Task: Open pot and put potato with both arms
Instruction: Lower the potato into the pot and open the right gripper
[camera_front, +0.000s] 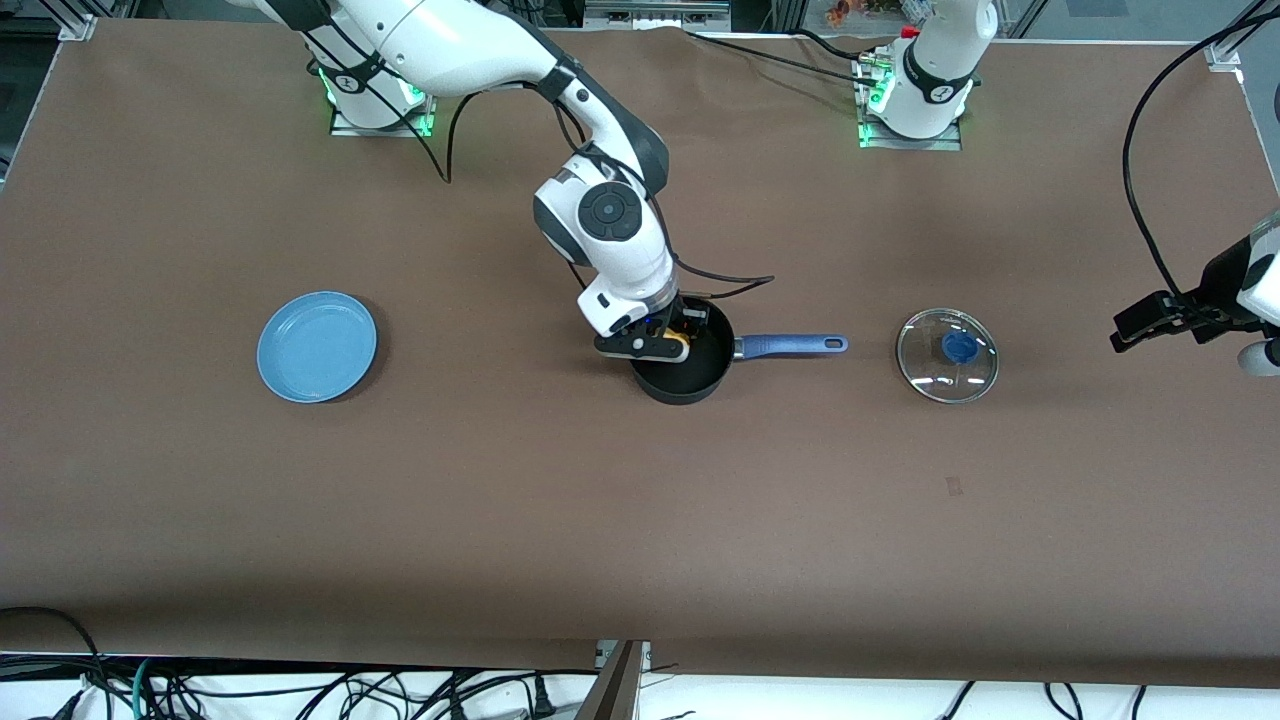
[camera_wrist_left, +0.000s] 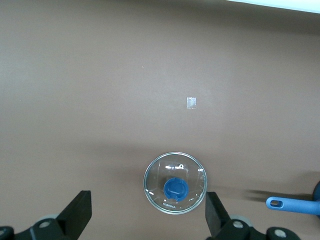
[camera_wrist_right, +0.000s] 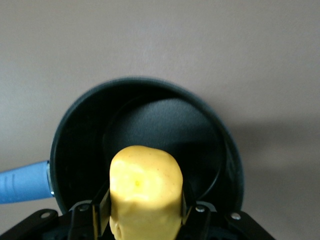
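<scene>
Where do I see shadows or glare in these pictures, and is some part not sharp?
Front view: glare streaks on the glass lid; the right gripper shades the pot. Left wrist view: soft shadow beside the lid, left gripper open. Right wrist view: the potato looks soft, the pot's inside dark.

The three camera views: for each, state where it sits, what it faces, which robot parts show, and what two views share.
Front view: high across the table, facing both arms; right tool over the pot.
Left wrist view: looks down at the glass lid; open left tool shows.
Right wrist view: looks into the pot; right tool grips the potato.
Shared: both wrist views show the pot's blue handle.
</scene>
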